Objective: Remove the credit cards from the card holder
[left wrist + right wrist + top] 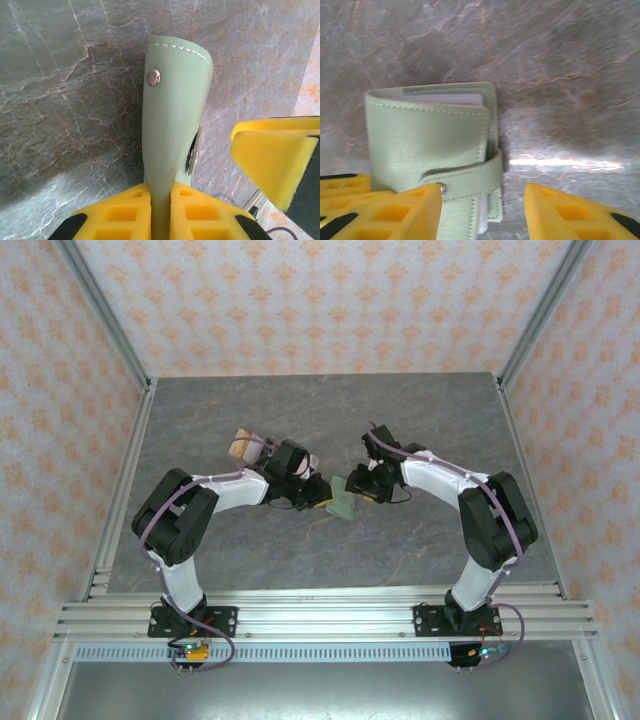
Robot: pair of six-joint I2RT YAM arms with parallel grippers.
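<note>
The small sage-green stitched leather card holder sits at mid-table between the two arms, over the grey marbled table; I cannot tell whether it touches the surface. In the right wrist view its narrow green strap wraps round one edge onto the front and ends at a metal stud. Whether that stud is snapped down I cannot tell. Pale edges in the holder's mouth are probably the thin credit cards, not yet out.

The left gripper, with yellow padded fingers, is clamped hard on the holder, the leather pinched flat between its jaws. The right gripper stands part open with nothing in it, one finger overlapping the holder's lower corner.

The risk, as I judge it, is a tug on a fastened strap dragging the whole holder out of the left clamp. If that clamp also crosses the pocket, it may pin the cards in. A sudden release could spill them all at once
</note>
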